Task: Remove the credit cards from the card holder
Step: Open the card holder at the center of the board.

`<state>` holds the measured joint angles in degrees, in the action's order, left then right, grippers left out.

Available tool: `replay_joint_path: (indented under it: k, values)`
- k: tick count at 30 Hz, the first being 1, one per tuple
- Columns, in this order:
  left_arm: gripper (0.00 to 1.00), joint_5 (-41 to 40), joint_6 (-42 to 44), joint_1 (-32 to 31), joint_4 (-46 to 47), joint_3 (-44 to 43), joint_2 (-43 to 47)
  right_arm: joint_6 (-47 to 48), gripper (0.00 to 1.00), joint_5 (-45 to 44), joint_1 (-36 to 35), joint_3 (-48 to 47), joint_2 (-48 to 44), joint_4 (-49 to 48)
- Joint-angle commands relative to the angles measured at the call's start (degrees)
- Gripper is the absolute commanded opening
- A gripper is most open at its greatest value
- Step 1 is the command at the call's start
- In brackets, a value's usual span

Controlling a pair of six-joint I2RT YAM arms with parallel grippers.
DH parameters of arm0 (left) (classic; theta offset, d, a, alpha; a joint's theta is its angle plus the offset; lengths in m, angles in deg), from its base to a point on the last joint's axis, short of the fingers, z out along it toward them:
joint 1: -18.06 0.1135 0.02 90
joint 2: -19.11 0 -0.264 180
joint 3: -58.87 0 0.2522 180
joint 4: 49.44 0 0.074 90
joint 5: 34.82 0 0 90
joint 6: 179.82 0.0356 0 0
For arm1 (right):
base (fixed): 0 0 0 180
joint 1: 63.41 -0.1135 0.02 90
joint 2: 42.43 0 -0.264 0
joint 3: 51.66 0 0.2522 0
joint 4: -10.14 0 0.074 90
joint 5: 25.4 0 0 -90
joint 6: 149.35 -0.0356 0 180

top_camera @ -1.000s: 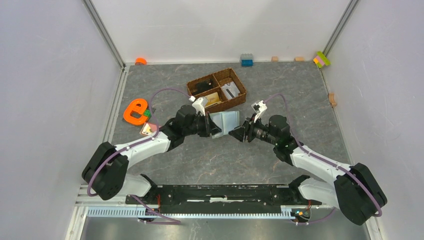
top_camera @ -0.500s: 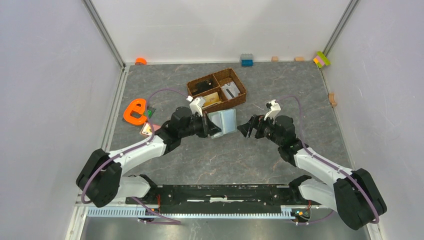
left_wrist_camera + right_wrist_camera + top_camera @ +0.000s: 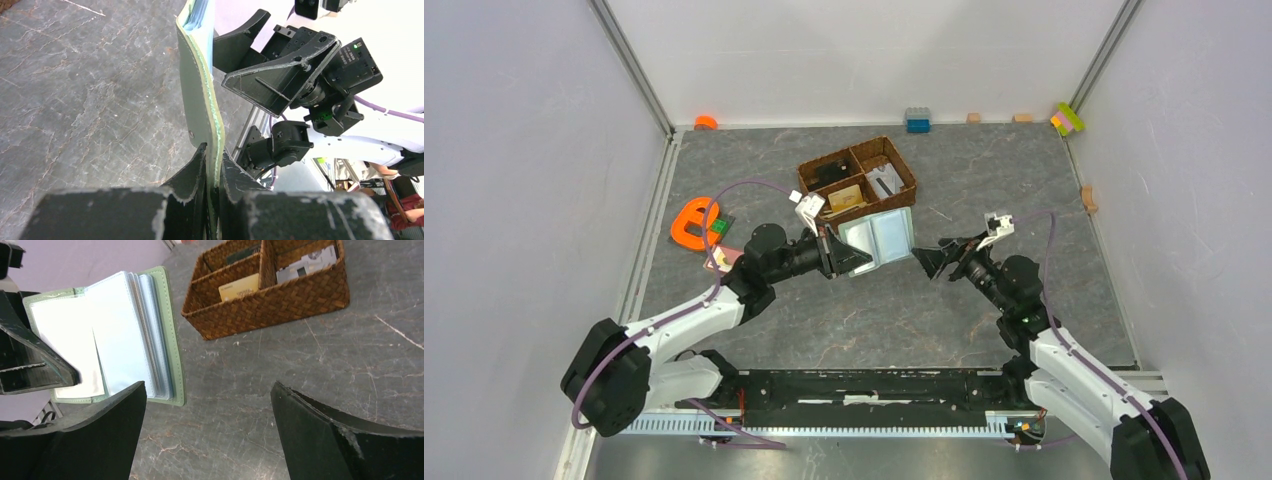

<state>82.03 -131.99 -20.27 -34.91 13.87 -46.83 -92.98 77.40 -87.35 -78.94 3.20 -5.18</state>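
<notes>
My left gripper point(image 3: 849, 258) is shut on the lower edge of the sage-green card holder point(image 3: 880, 238) and holds it open and lifted off the table. Its pale blue sleeves face the right wrist view point(image 3: 125, 335). In the left wrist view the holder point(image 3: 197, 85) stands edge-on between my jaws. My right gripper point(image 3: 932, 260) is open and empty, just right of the holder and not touching it. Two small cards point(image 3: 721, 259), tan and pinkish, lie on the table beside my left forearm.
A brown wicker divided basket point(image 3: 904, 190) stands just behind the holder, with a tan card point(image 3: 239, 287) and other items in its compartments. An orange letter-e shape point(image 3: 692, 224) lies at the left. Small blocks line the back wall and right edge.
My left gripper has lifted the card holder and spread it open. My right gripper has backed off to the right, away from the holder's edge, and opened wide.
</notes>
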Motion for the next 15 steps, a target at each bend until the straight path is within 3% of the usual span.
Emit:
replay_joint_path:
  k: [1, 15]
  values:
    - [0.03, 2.77, -2.03, 0.01, 7.65, 0.33, 1.55, -0.2, 0.97, -1.38, 0.33, 0.27, -1.92, -3.94]
    - [0.04, 4.52, -2.94, -0.3, 9.62, 0.34, 0.97, 1.68, 0.96, 0.93, 0.33, -1.21, 2.97, -4.1]
